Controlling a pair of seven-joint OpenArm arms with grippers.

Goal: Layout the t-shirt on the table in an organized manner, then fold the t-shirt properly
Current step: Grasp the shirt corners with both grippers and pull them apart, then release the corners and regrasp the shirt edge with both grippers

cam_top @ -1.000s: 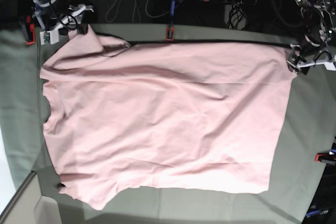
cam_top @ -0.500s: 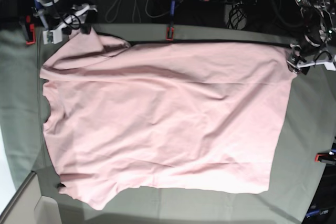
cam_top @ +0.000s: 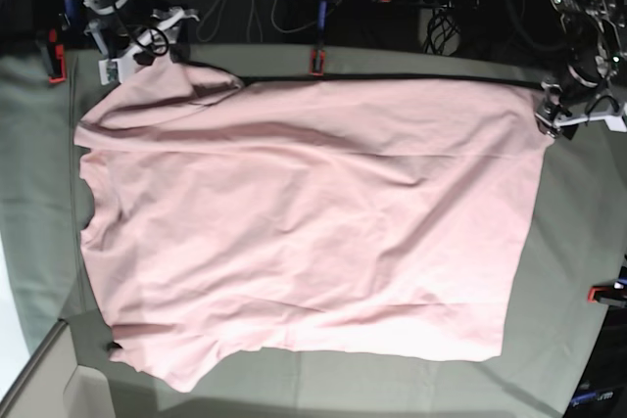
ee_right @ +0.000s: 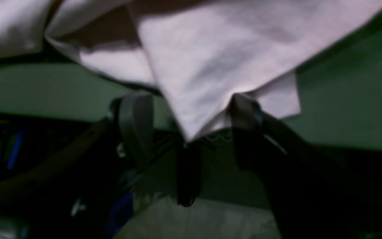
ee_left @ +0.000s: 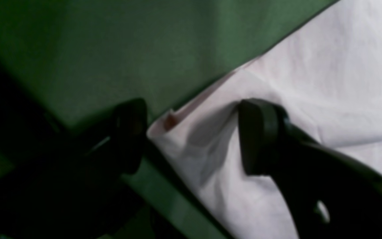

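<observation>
we see the t-shirt point(cam_top: 304, 222) flat on the table point(cam_top: 578, 232); left gripper point(ee_left: 191, 136) and right gripper point(ee_right: 191, 129) gape, unclenched, around corners. closing badly could bunch the cloth.

We see the table point(cam_top: 578, 242), draped in pale grey-green cloth with faint creases. Red clamps sit at its edges: one at the far edge's middle point(cam_top: 316, 61), one near the far left corner point(cam_top: 56, 56), one on the right edge point(cam_top: 604, 293). The pale pink t-shirt point(cam_top: 304, 212) lies spread flat directly on it, plain side up, reaching the far edge and covering most of the surface.
</observation>
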